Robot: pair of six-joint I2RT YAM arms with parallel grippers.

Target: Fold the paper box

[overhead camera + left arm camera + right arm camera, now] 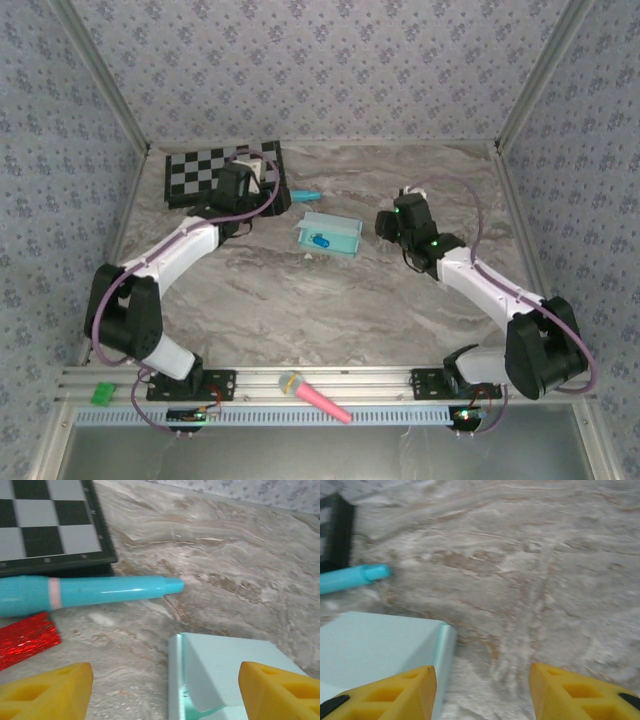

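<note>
Box point(329, 234) lies on the table point(300, 310) between the arms. We see the left gripper point(162, 680) spread wide and the right gripper point(480, 672) about half open, both holding nothing.

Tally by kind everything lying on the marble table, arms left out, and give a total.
Checkerboard: 1
Marker pen: 1
Paper box: 1
Small blue thing inside the box: 1
Red foil piece: 1
Total: 5
</note>
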